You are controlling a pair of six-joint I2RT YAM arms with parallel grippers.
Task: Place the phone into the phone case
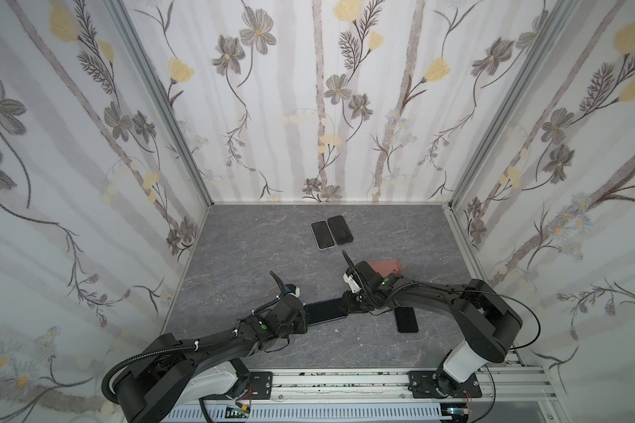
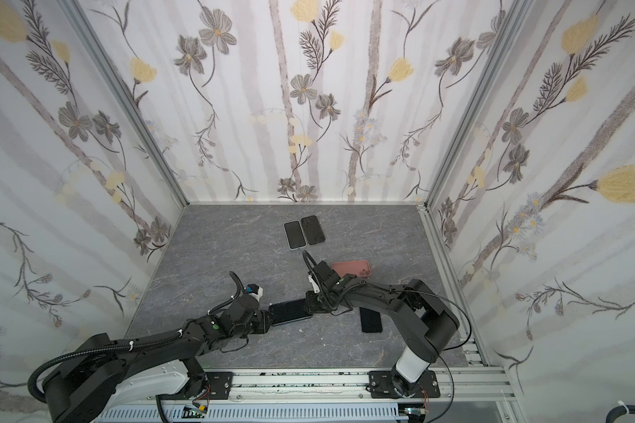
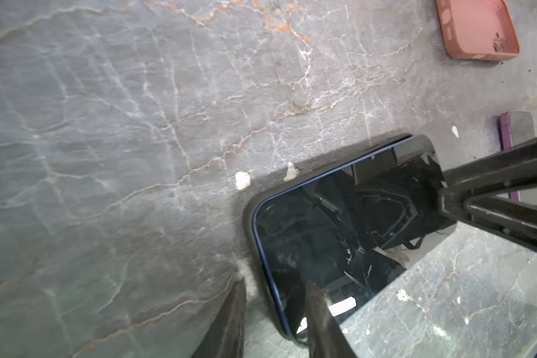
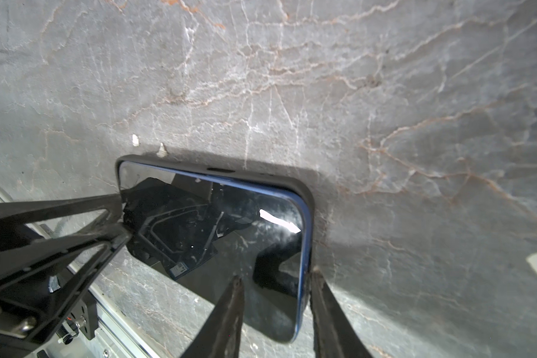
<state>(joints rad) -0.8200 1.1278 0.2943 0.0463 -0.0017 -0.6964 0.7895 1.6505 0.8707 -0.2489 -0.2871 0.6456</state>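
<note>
1. No word, brand, number or sign can be read in any view.
2. The only thing like print is a small pale label (image 4: 178, 269) with dark marks, mirrored in the dark screen of the phone (image 4: 230, 232) in the right wrist view. It is too small and blurred to read.

White walls with grey and yellow flowers (image 1: 308, 91) stand on three sides; silver metal posts (image 1: 164, 110) run up the corners; the grey stone-look surface (image 1: 242, 249) has thin pale lines.
</note>
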